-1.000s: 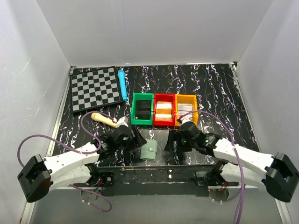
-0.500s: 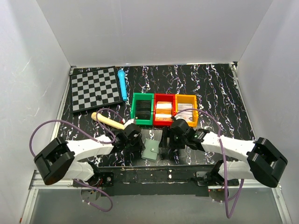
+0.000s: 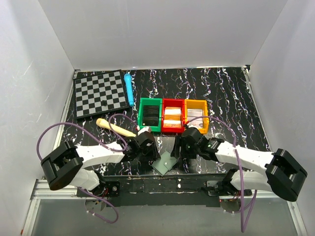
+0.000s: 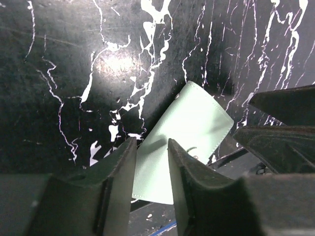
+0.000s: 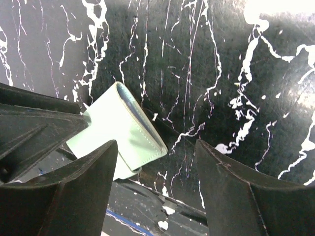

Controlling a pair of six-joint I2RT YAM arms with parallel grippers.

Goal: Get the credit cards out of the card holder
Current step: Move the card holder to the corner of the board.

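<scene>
The card holder [image 3: 165, 162] is seen low at centre, by the table's [image 3: 231, 93] front edge. Its corner is hidden by the left gripper's [image 4: 151, 142] narrowly parted fingers, so clamping cannot be told. The right gripper [image 5: 156, 147] is spread wide beside it.

Card holder [image 3: 165, 162], between both grippers: pale grey-green, plain, same-tone stitch line along edge.
Left gripper [image 4: 149, 147], right gripper [image 5: 155, 147]: black fingers.
Left arm [image 3: 98, 155], right arm [image 3: 241, 157]: white shells, black joints.
Cables [image 3: 49, 135]: purple.
Table [image 3: 231, 98]: black, white marble veining.
Beyond left gripper: green bin [image 3: 140, 115], tan stick [image 3: 115, 127].
Beyond right gripper: red bin [image 3: 173, 101], orange bin [image 3: 206, 115].
Farther out past left gripper: chessboard [image 3: 98, 92], grey and black checks; toy microphone, bright blue.
Walls [image 3: 162, 34]: white.
</scene>
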